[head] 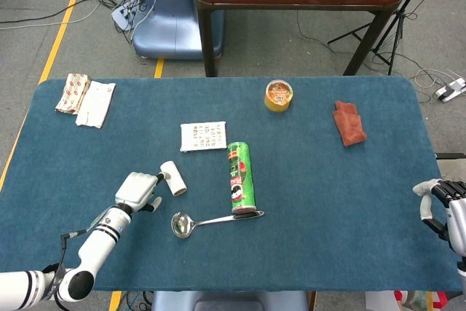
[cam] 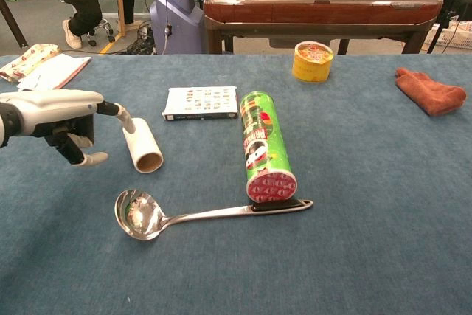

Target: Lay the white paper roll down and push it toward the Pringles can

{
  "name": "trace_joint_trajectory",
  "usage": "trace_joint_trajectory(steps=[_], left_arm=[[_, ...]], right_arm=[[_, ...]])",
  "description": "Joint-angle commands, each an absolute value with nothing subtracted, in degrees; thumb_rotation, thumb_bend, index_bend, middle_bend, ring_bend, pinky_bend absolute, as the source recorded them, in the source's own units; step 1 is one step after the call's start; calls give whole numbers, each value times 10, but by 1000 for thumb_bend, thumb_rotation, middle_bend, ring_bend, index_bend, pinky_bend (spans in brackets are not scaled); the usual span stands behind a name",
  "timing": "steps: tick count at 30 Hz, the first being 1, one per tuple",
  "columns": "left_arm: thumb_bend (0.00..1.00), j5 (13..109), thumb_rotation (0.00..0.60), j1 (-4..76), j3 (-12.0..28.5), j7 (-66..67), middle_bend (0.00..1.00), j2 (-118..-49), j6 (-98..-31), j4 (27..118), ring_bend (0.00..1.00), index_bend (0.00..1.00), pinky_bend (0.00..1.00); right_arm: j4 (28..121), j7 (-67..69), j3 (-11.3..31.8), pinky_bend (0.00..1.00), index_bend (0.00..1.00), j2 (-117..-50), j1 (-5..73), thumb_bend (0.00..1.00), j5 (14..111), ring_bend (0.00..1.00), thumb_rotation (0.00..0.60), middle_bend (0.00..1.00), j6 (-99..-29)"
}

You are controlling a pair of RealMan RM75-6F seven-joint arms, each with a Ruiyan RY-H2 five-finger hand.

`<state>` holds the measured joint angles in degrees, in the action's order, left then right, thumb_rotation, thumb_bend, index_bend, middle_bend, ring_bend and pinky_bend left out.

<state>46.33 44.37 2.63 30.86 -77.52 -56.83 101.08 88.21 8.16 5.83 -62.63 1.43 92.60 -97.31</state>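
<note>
- Two hands show: the right hand (head: pixel 443 202) sits at the table's near right edge, well apart from everything, fingers loosely apart and holding nothing.
- Nearest the robot lies a metal ladle (cam: pixel 184 216), its handle end just beside the base of the Pringles can (cam: pixel 264 145).
- Left hand (cam: pixel 63 119) is beside the white paper roll (cam: pixel 143 145), fingers spread and grasping nothing; one fingertip touches the roll's far end.
- White paper roll lies on its side on the blue table (cam: pixel 383 204), left of the can and apart from it.
- Beyond sits a flat printed box (cam: pixel 200 102).
- Farther off stand a yellow tub (cam: pixel 312 61), a rust-coloured cloth (cam: pixel 431 90) and folded cloths (head: pixel 85 97).
</note>
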Motion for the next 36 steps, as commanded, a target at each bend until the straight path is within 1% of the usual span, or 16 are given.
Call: trace_joint_trajectory(steps=[1, 7, 14, 26, 31, 36], left_arm=[[429, 453, 600, 442, 19, 320, 1000, -767, -573, 1012, 967, 274, 1000], [429, 420, 600, 446, 13, 347, 1000, -754, -576, 1017, 967, 327, 1000], [428, 378, 600, 463, 13, 367, 1000, -762, -561, 1015, 967, 336, 1000], [429, 329, 600, 497, 22, 396, 1000, -788, -561, 1006, 967, 303, 1000], [429, 324, 600, 508, 30, 402, 1000, -798, -572, 1014, 967, 275, 1000], [429, 343, 600, 508, 39, 385, 1000, -812, -582, 1016, 967, 225, 1000]], right_arm=[[882, 81, 58, 484, 503, -626, 14, 658, 926, 492, 600, 535, -973], [882, 79, 58, 484, 503, -627, 16, 658, 925, 492, 600, 535, -970], [883, 79, 58, 484, 503, -627, 15, 658, 924, 492, 600, 535, -970], [882, 86, 59, 484, 503, -625, 15, 658, 923, 492, 600, 536, -971], [882, 83, 58, 484, 503, -626, 16, 658, 925, 493, 600, 535, -967], [882, 82, 58, 484, 503, -626, 17, 658, 924, 492, 600, 535, -966]])
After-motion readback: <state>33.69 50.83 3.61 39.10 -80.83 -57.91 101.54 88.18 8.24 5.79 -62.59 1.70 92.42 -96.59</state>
